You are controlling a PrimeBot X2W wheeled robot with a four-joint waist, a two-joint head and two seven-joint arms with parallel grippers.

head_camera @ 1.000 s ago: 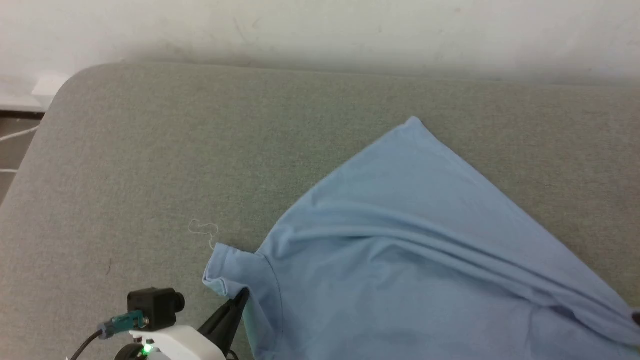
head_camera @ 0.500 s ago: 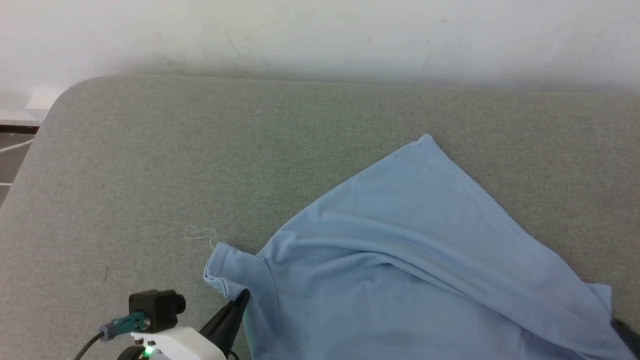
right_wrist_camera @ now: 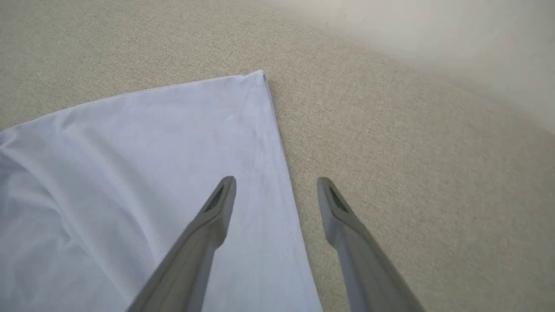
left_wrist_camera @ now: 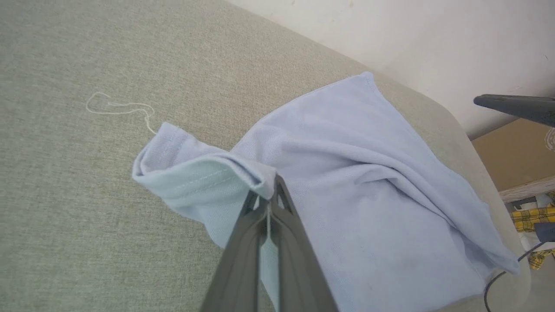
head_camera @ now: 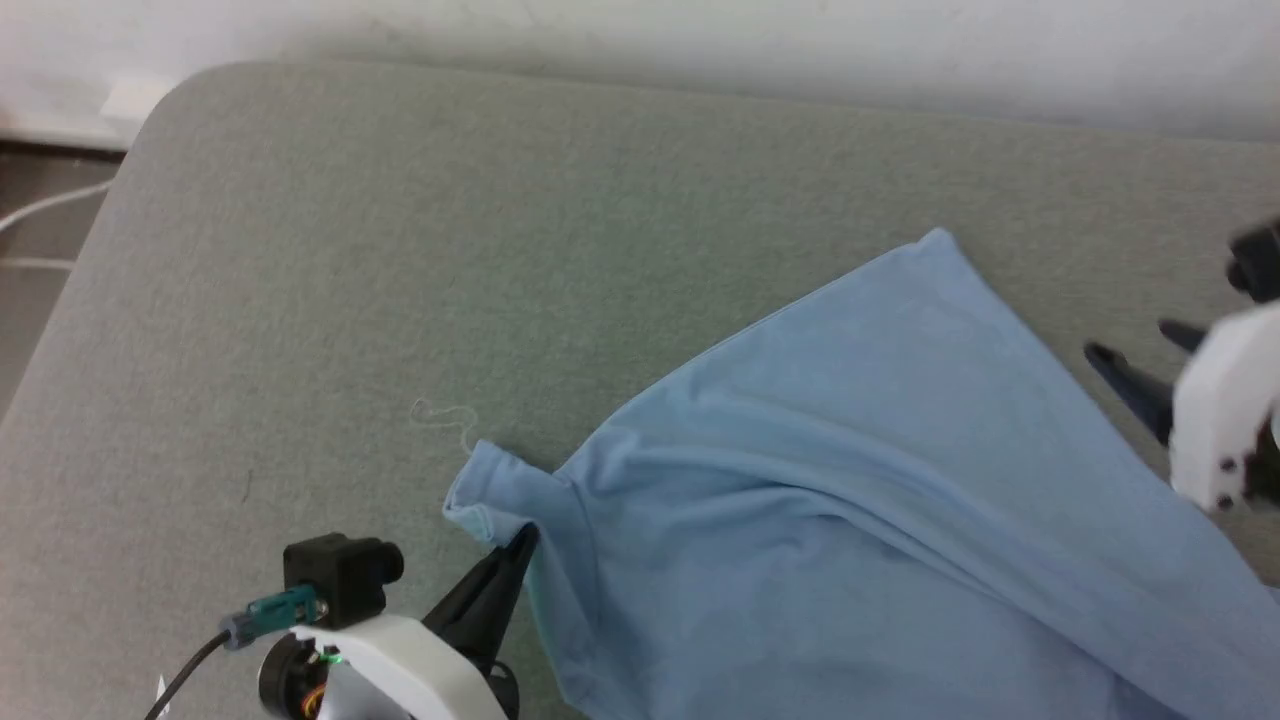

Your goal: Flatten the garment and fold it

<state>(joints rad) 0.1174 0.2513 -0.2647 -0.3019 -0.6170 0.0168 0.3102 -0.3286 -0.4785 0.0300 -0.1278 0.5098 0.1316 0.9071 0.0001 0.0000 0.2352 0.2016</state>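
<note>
The garment [head_camera: 850,520], a light blue shirt, lies rumpled on the grey cushion [head_camera: 400,250], one corner pointing toward the far wall. My left gripper [head_camera: 525,540] is shut on the garment's sleeve hem at the lower left; the left wrist view shows the fabric [left_wrist_camera: 347,182] pinched between the closed fingers of the left gripper [left_wrist_camera: 271,195]. My right gripper [head_camera: 1135,345] hovers open above the garment's right edge. In the right wrist view the right gripper [right_wrist_camera: 276,188] straddles the stitched hem [right_wrist_camera: 277,173] without holding it.
A loose white thread [head_camera: 445,415] lies on the cushion beside the sleeve. The white wall [head_camera: 700,40] runs behind the cushion. Bare floor and a cable [head_camera: 45,205] show past the cushion's left corner. Cardboard and clutter [left_wrist_camera: 527,203] sit beyond its far end.
My right gripper has opened, let go of the garment's right edge and risen into the head view. The head camera has shifted. The left gripper keeps its grip.
</note>
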